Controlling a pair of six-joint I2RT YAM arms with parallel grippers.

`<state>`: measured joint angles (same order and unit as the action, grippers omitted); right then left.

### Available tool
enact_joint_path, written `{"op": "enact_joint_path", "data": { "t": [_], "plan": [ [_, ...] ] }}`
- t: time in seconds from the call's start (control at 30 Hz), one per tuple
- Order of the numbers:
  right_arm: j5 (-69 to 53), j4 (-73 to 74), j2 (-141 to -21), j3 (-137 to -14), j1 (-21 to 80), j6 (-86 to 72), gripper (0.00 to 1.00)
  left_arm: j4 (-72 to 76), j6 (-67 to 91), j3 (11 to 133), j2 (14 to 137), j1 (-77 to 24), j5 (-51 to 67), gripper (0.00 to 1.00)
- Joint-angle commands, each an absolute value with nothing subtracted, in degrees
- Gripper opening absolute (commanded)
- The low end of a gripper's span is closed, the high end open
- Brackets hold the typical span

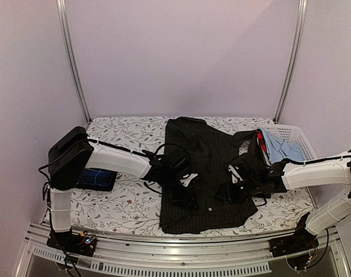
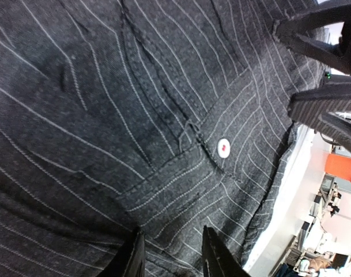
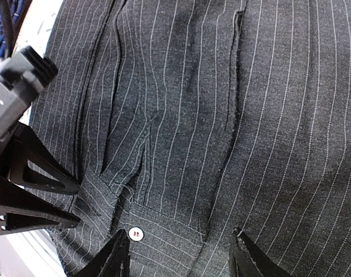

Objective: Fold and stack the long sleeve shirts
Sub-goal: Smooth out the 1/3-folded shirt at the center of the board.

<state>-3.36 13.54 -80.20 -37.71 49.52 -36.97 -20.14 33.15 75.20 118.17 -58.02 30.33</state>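
The black pinstriped shirt (image 1: 204, 167) lies spread in the middle of the table, partly folded, with a sleeve cuff and its white button (image 2: 223, 148) on top near the front hem. The cuff and button (image 3: 135, 234) also show in the right wrist view. My left gripper (image 1: 188, 193) is open just above the cloth left of the cuff, its fingers (image 2: 132, 259) apart with nothing between them. My right gripper (image 1: 230, 190) is open just right of the cuff, fingers (image 3: 250, 259) wide apart. The navy checked shirt (image 1: 97, 178) lies folded at the table's left edge under my left arm.
A white basket (image 1: 299, 138) at the back right holds light blue cloth and something red. The table has a floral cover (image 1: 129, 202). The two grippers face each other closely over the shirt's front part; the metal table rail (image 1: 181, 242) runs just below the hem.
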Motion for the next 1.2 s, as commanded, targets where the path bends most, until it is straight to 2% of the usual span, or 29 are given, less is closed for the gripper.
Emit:
{"op": "enact_joint_path", "data": {
  "t": [0.0, 0.07, 0.3, 0.37, 0.6, 1.17],
  "plan": [
    [-1.51, 13.67, -78.40, -37.23, 49.94, -37.70, 0.57, -18.43, 33.93, 75.50, 119.11, -59.11, 32.31, 0.32],
    [-1.41, 13.46, -78.48, -37.27, 49.92, -37.62, 0.57, -18.43, 34.21, 75.61, 119.30, -59.20, 32.10, 0.29],
    [-1.23, 13.32, -78.45, -37.77, 49.95, -37.70, 0.56, -18.86, 34.95, 75.33, 116.92, -59.27, 31.04, 0.04],
    [-1.24, 13.30, -78.40, -38.28, 49.92, -37.54, 0.57, -19.30, 35.05, 75.26, 115.20, -59.24, 30.38, 0.00],
    [-1.23, 13.83, -79.25, -41.30, 49.93, -36.29, 0.56, -21.57, 35.67, 73.69, 109.79, -58.84, 28.90, 0.00],
    [-1.43, 14.74, -85.16, -49.57, 49.92, -33.11, 0.57, -19.94, 39.86, 54.78, 94.82, -58.31, 28.47, 0.00]
  ]
}}
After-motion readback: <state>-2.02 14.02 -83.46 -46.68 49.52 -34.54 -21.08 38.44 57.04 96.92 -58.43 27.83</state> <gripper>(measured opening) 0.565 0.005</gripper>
